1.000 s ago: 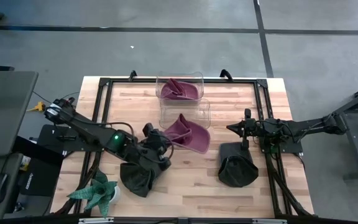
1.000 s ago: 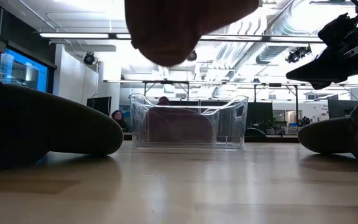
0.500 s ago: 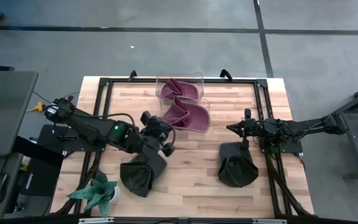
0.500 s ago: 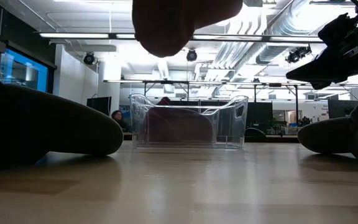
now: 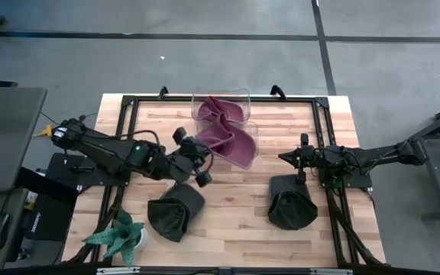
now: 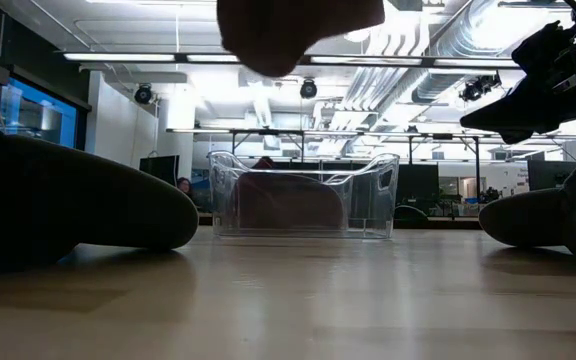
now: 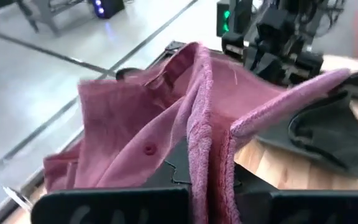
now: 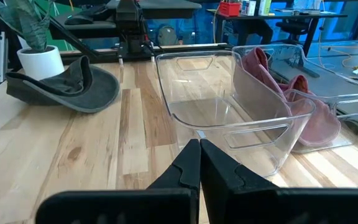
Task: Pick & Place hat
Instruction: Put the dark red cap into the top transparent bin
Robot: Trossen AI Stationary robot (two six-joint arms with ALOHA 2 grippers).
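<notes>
— Since a second ago, what had shifted?

— Carried by the left pincer [image 5: 198, 147], the maroon hat [image 5: 228, 141] had travelled from the open worktop [image 5: 235, 218] to hang over the nearer clear bin [image 5: 252, 130]. The fingers were clamped on its fabric.

— And the other bin?

— Just behind the nearer one, the far bin [image 5: 244, 95] already held a second maroon hat [image 5: 218, 109].

— The right arm?

— Its right pincer [image 5: 299, 159] waited to the right of the nearer bin, fingers together, above a dark hat [image 5: 291, 205]. Another dark hat [image 5: 173, 213] lay in front of the bin, beside a potted plant [image 5: 121, 237].
</notes>
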